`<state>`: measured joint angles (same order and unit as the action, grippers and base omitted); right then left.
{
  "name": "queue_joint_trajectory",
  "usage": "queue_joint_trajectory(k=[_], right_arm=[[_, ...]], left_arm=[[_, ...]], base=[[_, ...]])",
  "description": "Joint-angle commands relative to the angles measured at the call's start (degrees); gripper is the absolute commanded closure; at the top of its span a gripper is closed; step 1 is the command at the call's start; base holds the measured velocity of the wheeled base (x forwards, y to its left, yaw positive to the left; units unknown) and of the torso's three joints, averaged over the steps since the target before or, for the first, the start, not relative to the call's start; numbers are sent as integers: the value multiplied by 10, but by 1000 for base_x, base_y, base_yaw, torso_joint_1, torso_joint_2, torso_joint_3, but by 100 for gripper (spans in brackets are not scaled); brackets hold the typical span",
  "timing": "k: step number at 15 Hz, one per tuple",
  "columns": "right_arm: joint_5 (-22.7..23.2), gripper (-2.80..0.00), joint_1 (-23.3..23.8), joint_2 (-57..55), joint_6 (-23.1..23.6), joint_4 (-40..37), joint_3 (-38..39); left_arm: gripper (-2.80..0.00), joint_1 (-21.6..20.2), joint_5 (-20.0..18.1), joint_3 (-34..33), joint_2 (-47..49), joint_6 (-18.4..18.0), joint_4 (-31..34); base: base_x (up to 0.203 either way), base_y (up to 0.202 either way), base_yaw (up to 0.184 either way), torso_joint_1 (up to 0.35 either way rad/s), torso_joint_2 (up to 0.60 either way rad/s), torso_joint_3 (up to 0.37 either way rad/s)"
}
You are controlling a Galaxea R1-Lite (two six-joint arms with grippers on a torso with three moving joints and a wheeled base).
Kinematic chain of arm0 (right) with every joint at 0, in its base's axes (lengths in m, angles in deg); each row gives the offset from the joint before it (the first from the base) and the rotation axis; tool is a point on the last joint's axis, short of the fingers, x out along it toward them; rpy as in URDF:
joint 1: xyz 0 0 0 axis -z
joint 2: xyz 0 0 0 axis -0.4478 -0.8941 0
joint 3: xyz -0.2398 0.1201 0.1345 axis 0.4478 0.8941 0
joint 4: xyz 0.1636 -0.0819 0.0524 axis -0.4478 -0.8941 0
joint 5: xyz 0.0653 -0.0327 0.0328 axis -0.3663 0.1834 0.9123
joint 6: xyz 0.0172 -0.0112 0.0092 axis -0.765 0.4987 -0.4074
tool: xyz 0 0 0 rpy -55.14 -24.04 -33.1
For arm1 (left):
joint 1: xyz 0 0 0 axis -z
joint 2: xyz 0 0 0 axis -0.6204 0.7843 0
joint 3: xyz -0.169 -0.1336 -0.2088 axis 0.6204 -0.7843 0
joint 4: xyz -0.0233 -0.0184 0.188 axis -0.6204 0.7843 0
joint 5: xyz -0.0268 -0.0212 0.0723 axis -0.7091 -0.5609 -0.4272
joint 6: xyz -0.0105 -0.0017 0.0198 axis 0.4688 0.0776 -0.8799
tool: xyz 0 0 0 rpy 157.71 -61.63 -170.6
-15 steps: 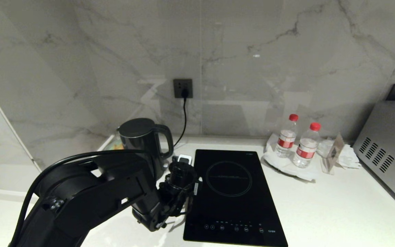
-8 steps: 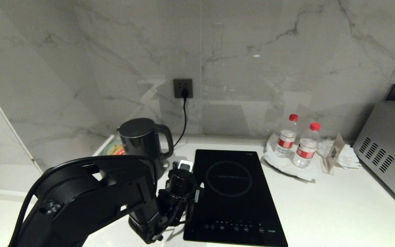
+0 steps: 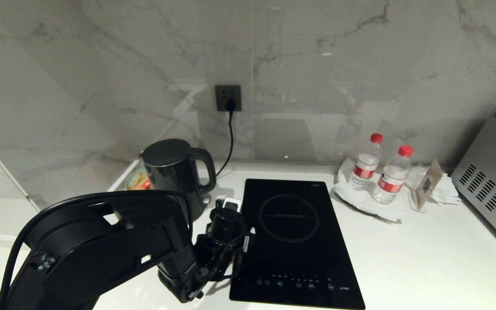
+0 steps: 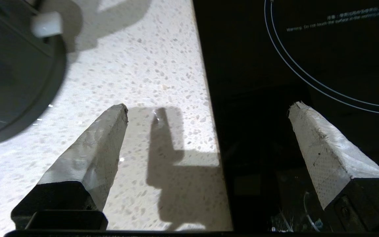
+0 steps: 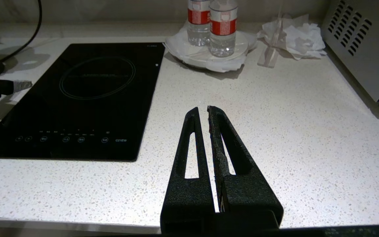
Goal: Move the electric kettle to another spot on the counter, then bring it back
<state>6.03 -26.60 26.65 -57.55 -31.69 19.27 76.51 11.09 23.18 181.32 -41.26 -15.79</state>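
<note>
White speckled stone tabletop (image 3: 403, 258) carried the tall glossy black electric kettle (image 3: 172, 172) left of centre in the head view, beside the black glass cooktop (image 3: 293, 241). Below it, the left end effector (image 4: 206, 115) hung wide open, empty. The right end effector (image 5: 202, 113) sat closed out of the head view.

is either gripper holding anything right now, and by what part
Nothing is held. The left gripper is open over the counter; the right gripper is shut and empty.
</note>
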Motion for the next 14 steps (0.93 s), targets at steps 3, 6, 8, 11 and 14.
queue_joint_trajectory(k=[3, 6, 8, 11, 14], right_arm=[[0, 0, 0, 0, 0, 0, 0], [0, 0, 0, 0, 1, 0, 0], [0, 0, 0, 0, 0, 0, 0], [0, 0, 0, 0, 0, 0, 0], [0, 0, 0, 0, 0, 0, 0]], left_arm=[[-280, 0, 1, -2, -11, 1, -2], [-280, -1, 1, -9, -13, 3, -3], [-280, -1, -2, -14, -16, 3, -24], [-280, 1, -4, -9, -17, -5, -79], [-280, 0, 0, 16, -19, 7, -75]], base=[[0, 0, 0, 5, 2, -198], [0, 0, 0, 2, 0, -184], [0, 0, 0, 4, 2, -75], [0, 0, 0, 0, 0, 0], [0, 0, 0, 0, 0, 0]])
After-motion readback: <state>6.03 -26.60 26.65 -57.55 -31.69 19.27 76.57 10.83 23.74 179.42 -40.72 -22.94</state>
